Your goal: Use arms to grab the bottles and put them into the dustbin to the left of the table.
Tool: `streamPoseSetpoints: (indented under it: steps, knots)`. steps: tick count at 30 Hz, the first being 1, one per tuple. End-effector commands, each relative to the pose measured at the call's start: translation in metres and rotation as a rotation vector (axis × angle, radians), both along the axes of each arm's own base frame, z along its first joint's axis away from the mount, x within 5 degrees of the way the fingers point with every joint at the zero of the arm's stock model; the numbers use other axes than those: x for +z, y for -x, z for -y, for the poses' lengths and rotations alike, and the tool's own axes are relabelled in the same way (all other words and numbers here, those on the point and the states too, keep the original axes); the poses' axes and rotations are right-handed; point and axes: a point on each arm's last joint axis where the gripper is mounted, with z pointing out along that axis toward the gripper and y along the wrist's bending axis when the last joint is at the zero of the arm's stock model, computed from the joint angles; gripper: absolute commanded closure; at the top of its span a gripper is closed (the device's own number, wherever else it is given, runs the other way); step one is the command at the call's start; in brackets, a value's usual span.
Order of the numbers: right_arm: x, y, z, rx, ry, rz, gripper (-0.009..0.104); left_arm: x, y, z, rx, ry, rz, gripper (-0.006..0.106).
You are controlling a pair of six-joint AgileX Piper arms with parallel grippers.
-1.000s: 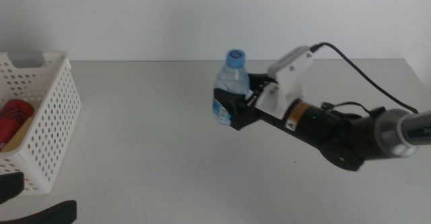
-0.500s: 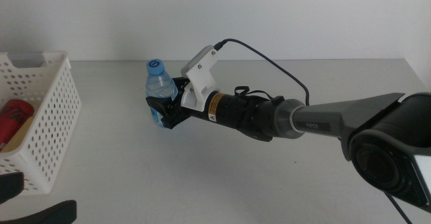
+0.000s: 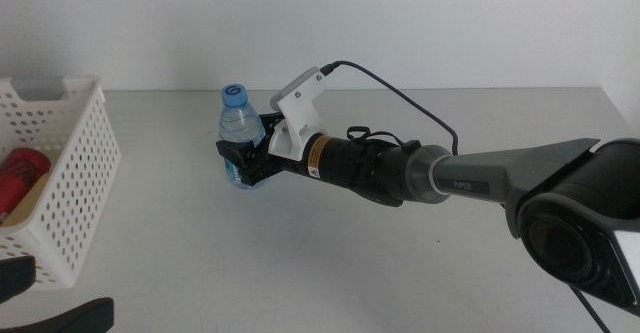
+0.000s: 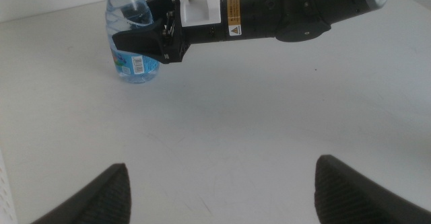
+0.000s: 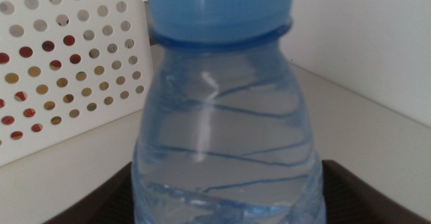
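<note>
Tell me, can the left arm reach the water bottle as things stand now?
Probably yes: bare table lies between the open left gripper and the water bottle. But the right gripper already holds it, blocking one side.

Lab-like: bare white table point(image 3: 300, 263), blank wall point(image 3: 300, 23)

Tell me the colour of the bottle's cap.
Blue; the cap on the clear bottle shows best in the right wrist view.

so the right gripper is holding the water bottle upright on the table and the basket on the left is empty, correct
Not quite. The basket is not empty: the middle view shows a red can lying inside it. The rest holds: the right gripper grips the water bottle, which stands upright on the table, as the left wrist view shows. The left gripper waits open near the table's front edge.
</note>
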Motion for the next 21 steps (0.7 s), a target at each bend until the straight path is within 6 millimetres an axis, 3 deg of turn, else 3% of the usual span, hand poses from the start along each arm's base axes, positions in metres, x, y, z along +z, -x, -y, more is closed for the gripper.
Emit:
streamPoseSetpoints:
  steps: [1,3,6,11,14,21]
  knots:
    - [0.055,0.004,-0.001,0.059,-0.109,0.074,0.027,0.014,-0.002,0.002,0.001,0.061,0.060,0.007]
    - [0.052,0.010,0.000,0.088,-0.093,0.033,0.013,0.014,-0.002,0.002,0.001,0.061,0.060,0.007]
    - [0.055,0.021,0.005,0.115,-0.062,0.013,0.005,0.014,-0.002,0.002,0.001,0.061,0.060,0.007]
    - [0.059,0.043,0.028,0.087,0.011,-0.038,0.007,0.014,-0.002,0.002,0.001,0.061,0.060,0.007]
    - [0.072,0.062,0.050,0.047,0.048,-0.064,0.010,0.014,-0.002,0.002,0.001,0.061,0.060,0.007]
    - [0.103,0.129,0.115,-0.031,0.077,-0.106,0.018,0.014,-0.002,0.002,0.001,0.061,0.060,0.007]
